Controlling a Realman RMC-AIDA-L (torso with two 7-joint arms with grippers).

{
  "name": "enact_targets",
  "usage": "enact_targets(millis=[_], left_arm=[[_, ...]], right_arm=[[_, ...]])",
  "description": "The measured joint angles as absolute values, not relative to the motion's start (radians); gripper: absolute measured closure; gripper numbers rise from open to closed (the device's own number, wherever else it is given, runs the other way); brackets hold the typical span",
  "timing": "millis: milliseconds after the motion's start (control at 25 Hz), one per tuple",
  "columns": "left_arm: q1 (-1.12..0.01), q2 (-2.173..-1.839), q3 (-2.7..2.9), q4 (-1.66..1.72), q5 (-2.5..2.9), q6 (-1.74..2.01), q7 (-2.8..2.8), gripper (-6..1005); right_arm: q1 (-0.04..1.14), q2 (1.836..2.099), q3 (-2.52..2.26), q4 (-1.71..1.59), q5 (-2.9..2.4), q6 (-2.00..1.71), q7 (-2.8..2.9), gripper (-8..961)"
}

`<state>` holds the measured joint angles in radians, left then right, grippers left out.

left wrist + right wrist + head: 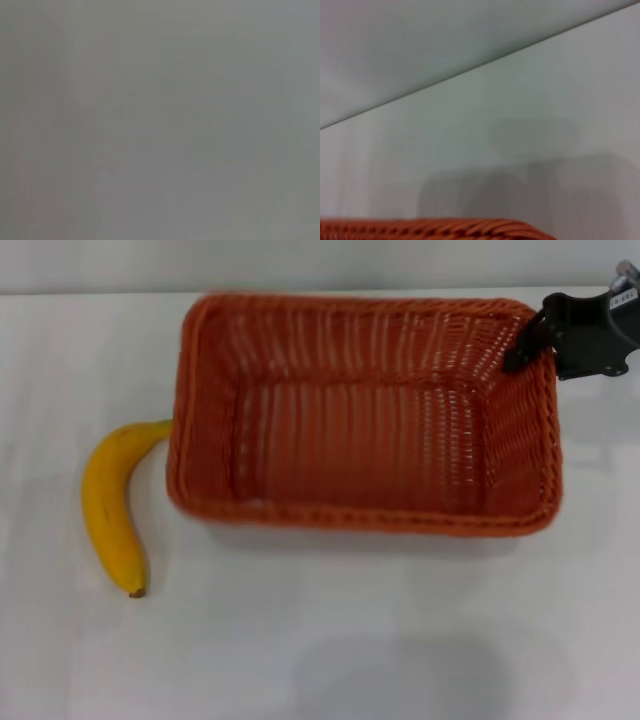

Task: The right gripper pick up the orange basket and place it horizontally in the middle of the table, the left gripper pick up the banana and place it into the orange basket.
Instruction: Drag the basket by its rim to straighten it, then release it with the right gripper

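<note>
The orange basket (365, 410) lies flat and lengthwise across the middle of the white table (330, 640), its open side up and nothing in it. The yellow banana (108, 505) lies on the table just left of the basket, its greenish stem end touching the basket's left wall. My right gripper (530, 348) is at the basket's far right corner, right on the braided rim. In the right wrist view a strip of that rim (435, 229) shows with bare table beyond it. My left gripper is out of view; its wrist view shows only plain grey.
The table's far edge (100, 292) runs along the top of the head view, just behind the basket. Bare tabletop stretches in front of the basket and to both sides.
</note>
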<state>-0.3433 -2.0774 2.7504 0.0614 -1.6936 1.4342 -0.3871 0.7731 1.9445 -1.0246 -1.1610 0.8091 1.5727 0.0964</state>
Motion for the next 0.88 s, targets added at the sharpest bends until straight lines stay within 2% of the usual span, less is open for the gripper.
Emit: enact_targets(millis=[400, 720, 880], left_arm=[[-0.344, -2.077, 2.750, 0.061, -1.694, 1.434, -0.388, 210], [-0.343, -2.080, 2.750, 0.061, -1.694, 1.434, -0.388, 210], [-0.339, -2.081, 2.750, 0.063, -1.693, 1.434, -0.388, 210]], right_arm=[[0.839, 1.946, -0.997, -1.064, 0.775, 1.536, 0.070, 693], [0.919, 1.914, -0.997, -0.963, 0.773, 1.535, -0.020, 679], [0.921, 1.910, -0.996, -0.943, 0.773, 1.535, -0.021, 672]])
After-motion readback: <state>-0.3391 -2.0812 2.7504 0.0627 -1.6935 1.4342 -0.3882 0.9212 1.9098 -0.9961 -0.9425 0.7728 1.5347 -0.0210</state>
